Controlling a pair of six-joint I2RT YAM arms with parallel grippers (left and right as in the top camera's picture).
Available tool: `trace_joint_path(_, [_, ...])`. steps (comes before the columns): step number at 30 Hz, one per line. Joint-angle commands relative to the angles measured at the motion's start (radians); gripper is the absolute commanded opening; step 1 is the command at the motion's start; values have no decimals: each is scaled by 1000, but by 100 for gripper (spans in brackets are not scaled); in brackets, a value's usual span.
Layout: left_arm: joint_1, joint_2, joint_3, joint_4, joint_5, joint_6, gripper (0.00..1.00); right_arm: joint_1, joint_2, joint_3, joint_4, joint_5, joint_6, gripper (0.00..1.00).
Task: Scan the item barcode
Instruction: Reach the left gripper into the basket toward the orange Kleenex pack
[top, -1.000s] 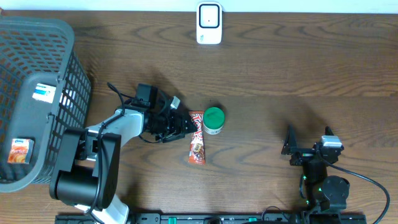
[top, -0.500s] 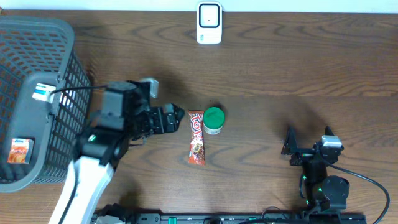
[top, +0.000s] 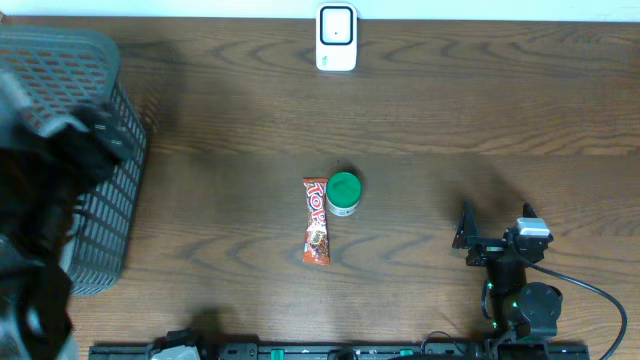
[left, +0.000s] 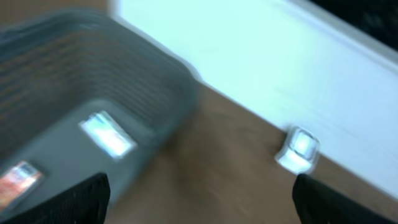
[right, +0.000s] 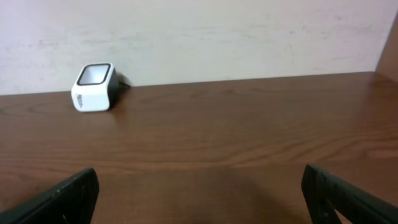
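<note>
Red oblong wrapped snack bar (top: 316, 222): we log it lying free on the brown wooden worktop (top: 480, 120) beside a green-lidded tub (top: 343, 192), the left jaws having let go, wide, and swung back over the grey mesh basket (top: 115, 200); right jaws wide, idle; we judge another item follows.

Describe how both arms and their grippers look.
The right arm is black with a pale block at its wrist, small green lights and a black cable at its base. The left arm shows only as a dark blur. The left gripper and right gripper both have dark fingers.
</note>
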Motion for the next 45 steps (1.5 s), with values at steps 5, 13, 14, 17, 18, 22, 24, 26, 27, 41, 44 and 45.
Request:
trace_joint_path(5, [395, 216, 58, -172, -81, -186, 93, 10, -5, -1, -3, 6, -13, 99])
trace_joint_path(13, [509, 325, -80, -214, -345, -368, 93, 10, -5, -1, -3, 6, -13, 99])
trace_joint_path(14, [509, 326, -124, -191, -370, -391, 93, 10, -5, -1, -3, 6, -13, 99])
trace_joint_path(17, [509, 325, -253, -79, -378, -399, 93, 10, -5, -1, -3, 6, -13, 99])
trace_joint_path(18, [509, 325, -304, -27, -385, -399, 93, 10, -5, -1, -3, 6, -13, 99])
trace_joint_path(22, [509, 327, -441, 137, -428, -394, 93, 10, -5, -1, -3, 6, -13, 99])
trace_joint_path(24, [509, 331, -481, 199, -427, -382, 93, 10, -5, -1, -3, 6, -13, 99])
trace_joint_path(26, [509, 346, -508, 238, -428, -379, 93, 10, -5, -1, -3, 6, -13, 99])
trace_joint_path(27, [509, 359, -514, 249, -428, -379, 93, 10, -5, -1, -3, 6, -13, 99])
trace_joint_path(41, [509, 707, -520, 307, -426, -379, 98, 10, -5, -1, -3, 6, -13, 99])
trace_joint_path(44, [510, 737, -520, 316, -428, -379, 98, 10, -5, -1, -3, 6, -13, 99])
trace_joint_path(45, [510, 737, -520, 319, -428, -379, 98, 10, -5, -1, -3, 6, -13, 99])
